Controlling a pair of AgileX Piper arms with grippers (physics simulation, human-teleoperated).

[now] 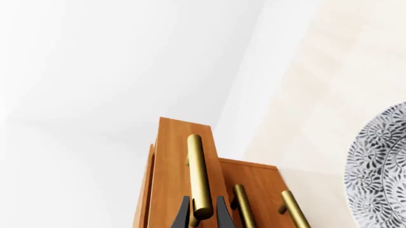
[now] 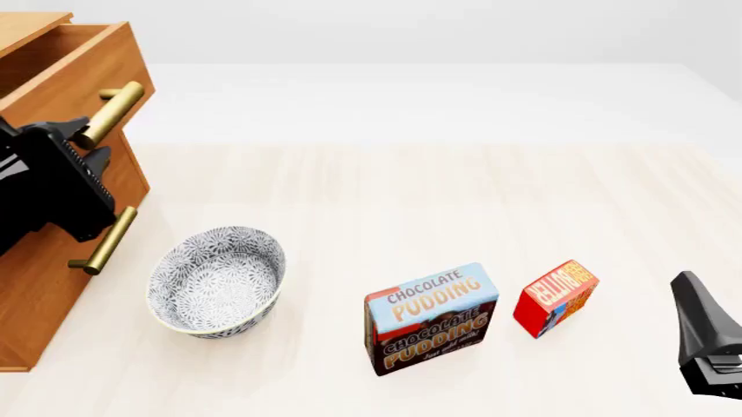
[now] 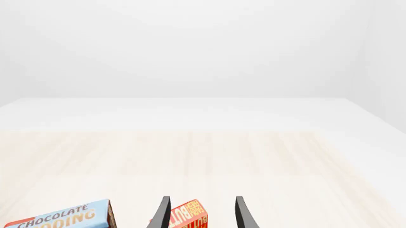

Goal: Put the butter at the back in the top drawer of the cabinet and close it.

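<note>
Gripping: left gripper [image 1: 202, 219] has its fingers pinched around the brass handle [image 1: 198, 178] of the top drawer [image 2: 72, 65], which sticks out of the cabinet [image 2: 47, 287].
Right gripper [image 3: 201, 216]: fingers spread apart, nothing in them, low at about 4 o'clock.
Butter [image 2: 555, 297]: sitting on the table [image 2: 464, 200], roughly 5 o'clock, just right of the pudding box [image 2: 432, 318].
Bowl [image 2: 217, 280]: around 7 o'clock, near the cabinet.

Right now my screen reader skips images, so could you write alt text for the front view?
The left gripper holds the brass handle of the top drawer, pulled partly out of the cabinet. On the table stand a patterned bowl, a chocolate pudding box and the butter, with the right gripper nearby.
</note>
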